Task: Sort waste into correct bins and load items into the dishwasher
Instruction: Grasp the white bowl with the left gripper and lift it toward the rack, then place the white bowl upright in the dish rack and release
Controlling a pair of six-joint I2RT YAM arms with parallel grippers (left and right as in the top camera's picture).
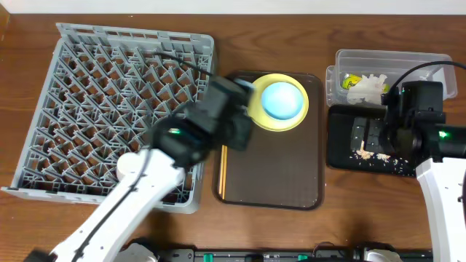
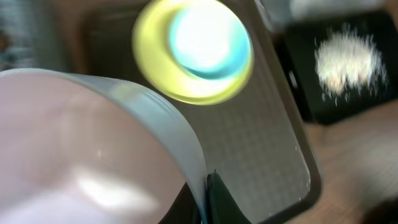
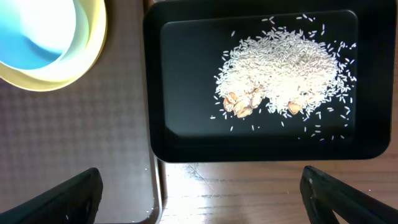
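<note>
Our left gripper [image 2: 208, 202] seems clamped on the rim of the white bowl [image 2: 93, 155], over the brown tray [image 2: 261, 149]; our right gripper [image 3: 199, 183] stands wide apart, the grains [image 3: 286, 65] in the black tray [image 3: 186, 140] just beyond its fingers [image 3: 65, 199]

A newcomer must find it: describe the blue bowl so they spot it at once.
Right of the big grey rack lies the brown tray. At its far end sits a yellow plate, with the blue bowl on it. It is the only light-blue thing, smaller than the plate around it.
</note>
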